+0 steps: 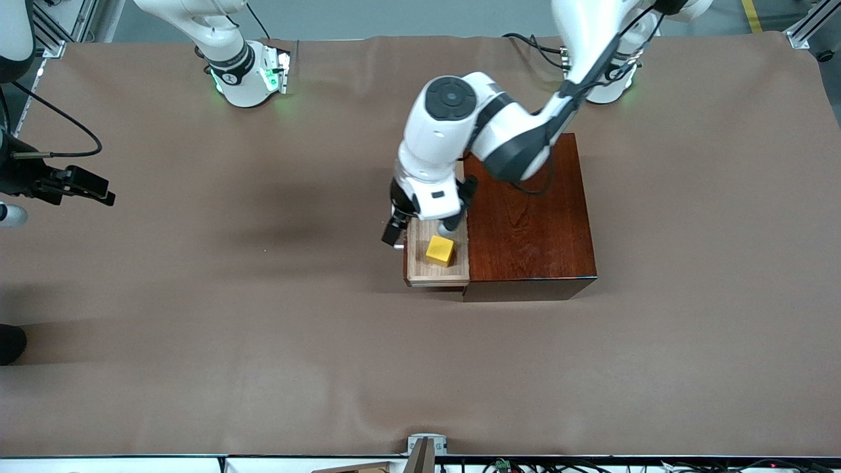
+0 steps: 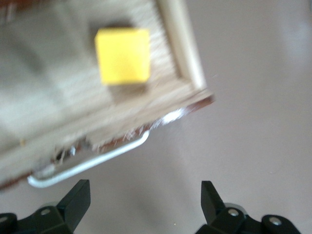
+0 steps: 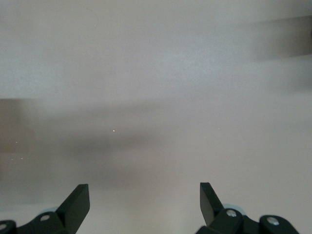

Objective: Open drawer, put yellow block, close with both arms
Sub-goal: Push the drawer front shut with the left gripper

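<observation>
drawer (image 1: 437,270) seen pulled out, yellow block (image 1: 439,250) inside | left gripper (image 2: 146,197) spread, held off handle (image 2: 87,163) edge | right gripper (image 3: 145,200) spread over bare table (image 1: 197,328)

Bright yellow block (image 1: 439,250) in a pale-wood drawer (image 1: 416,256); dark reddish-brown grained box (image 1: 529,223); white handle (image 2: 87,163); plain brown counter (image 1: 197,295).

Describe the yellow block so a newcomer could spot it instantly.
Find the dark reddish-brown wooden box near the table's middle. A pale-wood drawer stands open from it toward the right arm's end; the yellow block lies inside. It is the only bright yellow thing there.
</observation>
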Action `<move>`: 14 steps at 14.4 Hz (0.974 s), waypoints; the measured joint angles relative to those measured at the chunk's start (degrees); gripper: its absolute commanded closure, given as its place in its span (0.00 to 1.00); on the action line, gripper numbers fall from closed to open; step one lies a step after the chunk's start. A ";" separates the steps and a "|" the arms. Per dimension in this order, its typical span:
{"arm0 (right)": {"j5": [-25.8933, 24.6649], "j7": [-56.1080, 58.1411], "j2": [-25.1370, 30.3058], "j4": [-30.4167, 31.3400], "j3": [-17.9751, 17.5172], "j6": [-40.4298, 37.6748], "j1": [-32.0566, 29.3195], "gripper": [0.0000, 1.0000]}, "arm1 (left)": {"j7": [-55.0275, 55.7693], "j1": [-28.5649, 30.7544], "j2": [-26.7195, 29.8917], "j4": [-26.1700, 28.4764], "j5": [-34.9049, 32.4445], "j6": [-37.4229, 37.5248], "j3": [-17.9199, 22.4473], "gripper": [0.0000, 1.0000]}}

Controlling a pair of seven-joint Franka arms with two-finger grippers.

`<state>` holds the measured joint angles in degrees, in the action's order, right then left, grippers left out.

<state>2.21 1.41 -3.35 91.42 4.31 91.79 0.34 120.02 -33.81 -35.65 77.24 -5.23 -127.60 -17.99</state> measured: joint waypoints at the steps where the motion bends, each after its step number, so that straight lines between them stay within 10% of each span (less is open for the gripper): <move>1: 0.00 0.00 0.00 -0.02 0.00 0.01 0.00 0.00 | 4.28 -1.16 -0.73 -0.04 0.00 -0.28 0.02 0.00; 14: 0.00 0.02 0.00 -0.05 0.00 0.03 -0.01 0.00 | 21.90 -3.35 -3.91 -0.10 0.00 6.72 1.15 0.00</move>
<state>2.21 1.43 -3.35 91.36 4.31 91.83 0.34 141.92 -37.16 -39.56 77.13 -5.23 -120.88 -16.84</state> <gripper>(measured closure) 0.000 0.000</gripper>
